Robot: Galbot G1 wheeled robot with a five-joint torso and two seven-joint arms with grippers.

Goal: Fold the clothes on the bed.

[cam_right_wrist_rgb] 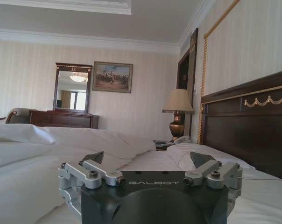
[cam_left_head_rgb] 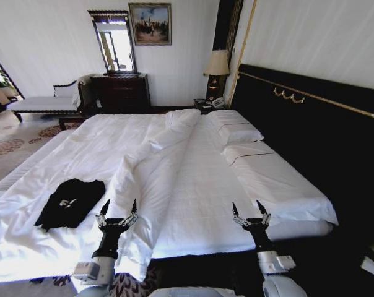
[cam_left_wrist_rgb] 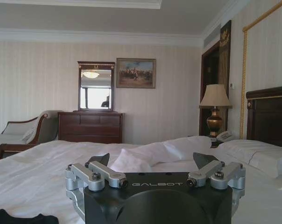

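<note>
Bed [cam_left_head_rgb: 193, 167]: very large, white sheets, duvet rumpled in a long ridge down the middle; dark frame, tall dark headboard [cam_left_head_rgb: 311, 130] w/ gold trim. Pillows [cam_left_head_rgb: 236, 133] side by side at head end, the nearer one close beside the R fingers.

Black T-shirt [cam_left_head_rgb: 70, 201]: lies crumpled on the sheet nr the foot edge, small white lettering showing. Just outboard of the L fingers, to their left, not touching. Dark corner of it also at the left wrist view's edge [cam_left_wrist_rgb: 19, 218].

Left gripper [cam_left_head_rgb: 118, 212]: over the bed's near long edge, fingers spread wide, holding nothing. Same in wrist view [cam_left_wrist_rgb: 152, 168], tips apart, pointing across the bed.

Right gripper [cam_left_head_rgb: 250, 213]: level w/ the left one, well apart from it, over the near long edge on the headboard side. Fingers wide, empty; confirmed in wrist view [cam_right_wrist_rgb: 148, 164].

Far beyond fingers, at wall: dark dresser [cam_left_head_rgb: 120, 93] w/ mirror [cam_left_head_rgb: 114, 43], framed painting [cam_left_head_rgb: 150, 23], table lamp [cam_left_head_rgb: 217, 71], chaise longue [cam_left_head_rgb: 47, 102].
</note>
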